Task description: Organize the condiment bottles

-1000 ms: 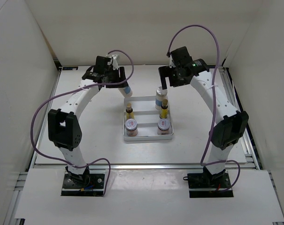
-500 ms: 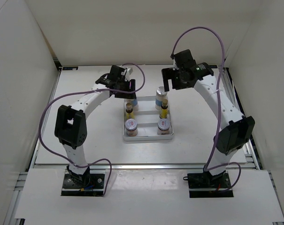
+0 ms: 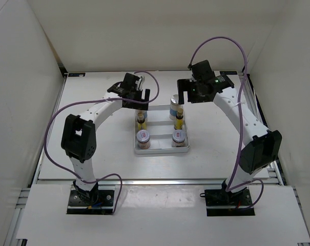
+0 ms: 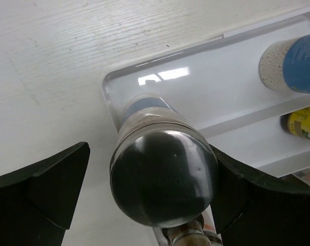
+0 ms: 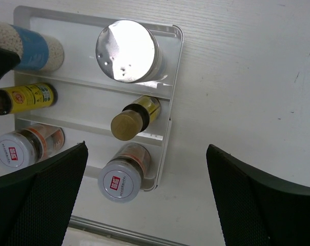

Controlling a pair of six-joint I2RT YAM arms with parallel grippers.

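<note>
Shows from above the left gripper (image 3: 137, 102) low over the far-left corner of the tray (image 3: 162, 151), the right gripper (image 3: 188, 96) wide and empty above the far-right one. Puts, at the left wrist, the tall white bottle (image 4: 144, 110) between wide fingers (image 4: 42, 189), one nearly touching its cap (image 4: 164, 187): may topple it on a skewed lift. Finds, at the right wrist, the other bottles (image 5: 129, 51) packed close, easy to knock.

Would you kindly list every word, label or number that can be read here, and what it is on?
Nothing is legible.
Red mark on short jar lid: white characters, too small to read.
Second short jar lid: same mark, too small.
Yellow bottle label: fine print, blurred.
Blue label: no lettering visible.
</note>
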